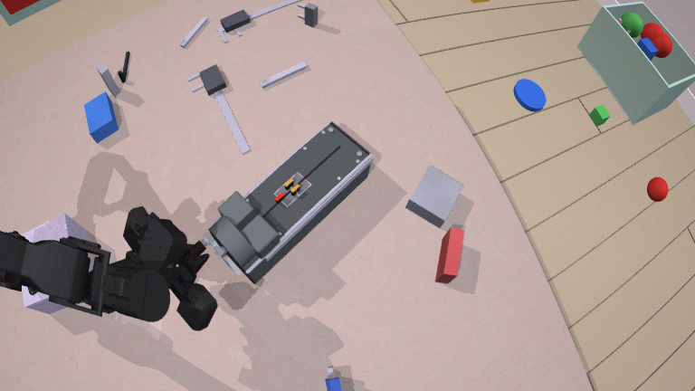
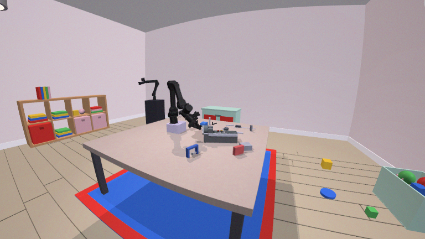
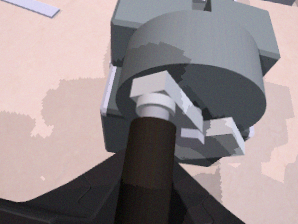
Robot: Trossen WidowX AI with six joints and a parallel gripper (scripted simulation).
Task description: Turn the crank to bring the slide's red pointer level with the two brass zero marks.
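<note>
The grey machine (image 1: 316, 165) (image 2: 220, 138) lies on the table with its round housing (image 1: 235, 240) (image 3: 195, 45) facing the arm. The slide's red pointer (image 1: 279, 196) is in the slot on the crank side of the two brass marks, a short way from level. One brass mark (image 1: 289, 183) and the other brass mark (image 1: 295, 189) stand on either side of the slot. My gripper (image 1: 194, 252) (image 3: 145, 161) is shut on the crank's dark brown handle (image 3: 148, 150). The pale crank arm (image 3: 185, 105) slants down to the right from the handle's root. The fingertips are partly hidden.
A grey block (image 1: 434, 194) and a red block (image 1: 451, 255) lie beyond the machine's side. A blue block (image 1: 100, 118), a grey T-shaped piece (image 1: 213, 79) and loose bars lie on the other side. A blue bracket (image 2: 192, 146) stands near the table's front.
</note>
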